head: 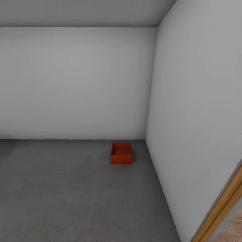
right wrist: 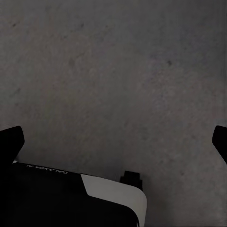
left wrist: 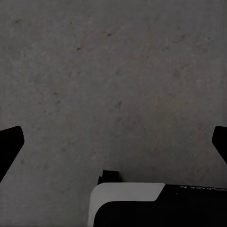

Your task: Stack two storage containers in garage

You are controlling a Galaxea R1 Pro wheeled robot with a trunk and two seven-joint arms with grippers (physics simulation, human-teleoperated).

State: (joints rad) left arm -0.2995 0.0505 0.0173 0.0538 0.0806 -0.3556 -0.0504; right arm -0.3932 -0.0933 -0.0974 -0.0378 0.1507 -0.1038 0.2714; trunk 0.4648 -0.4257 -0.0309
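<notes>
One orange-red storage container (head: 121, 153) sits upright and open-topped on the dark grey concrete floor (head: 67, 195) of the garage, near the corner where the back wall (head: 74, 84) meets the right-hand wall (head: 198, 101), close to both but touching neither. An orange-brown door frame (head: 220, 210) edges the head view's lower right corner, with light wood flooring beyond it. The left gripper (left wrist: 113, 142) and the right gripper (right wrist: 113, 142) each hang over bare concrete with fingers spread wide, holding nothing.
</notes>
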